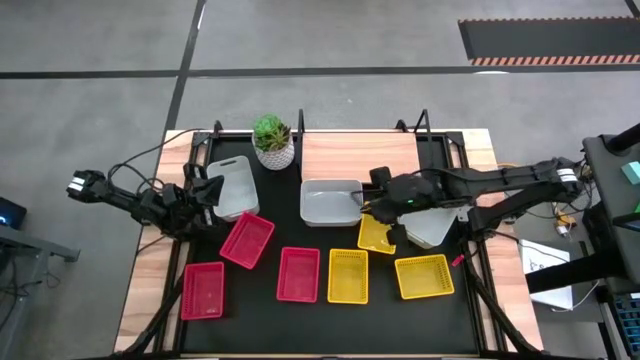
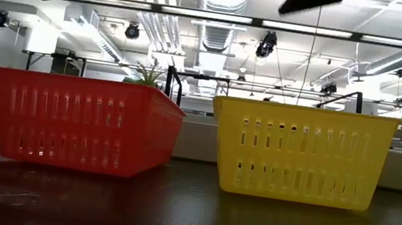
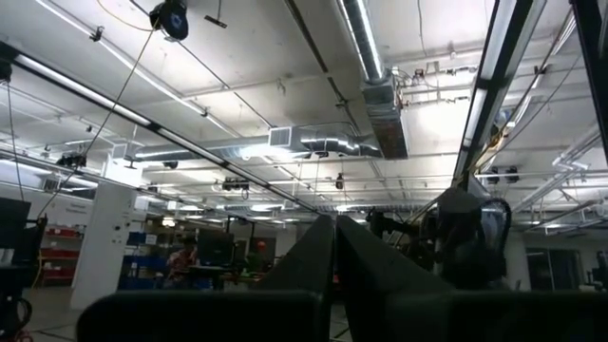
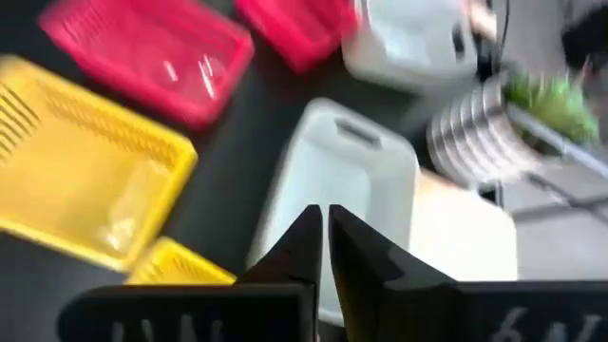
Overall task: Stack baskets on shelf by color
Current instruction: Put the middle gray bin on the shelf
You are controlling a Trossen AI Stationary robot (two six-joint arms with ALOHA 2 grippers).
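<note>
grey floor surrounds the black mat (image 1: 330, 320); its front strip lies bare. wooden shelf (image 1: 360, 155) at the back edge, with a potted plant (image 1: 273, 142) beside it. white baskets (image 1: 331, 202) sit near the shelf, red baskets (image 1: 247, 241) front left, yellow baskets (image 1: 347, 276) front right. right gripper (image 1: 368, 203), fingers together, hovers beside a white basket. left gripper (image 1: 212, 190), closed, near the left edge. no legible writing.

The wooden shelf (image 1: 360, 157) is left bare at the back, bounded by black uprights (image 1: 423, 122); its front edge is blocked by a white-grey basket (image 1: 330, 201); a potted plant (image 1: 273, 141) stands beside its left end; bare mat (image 1: 330, 325) is left open along the front edge.
</note>
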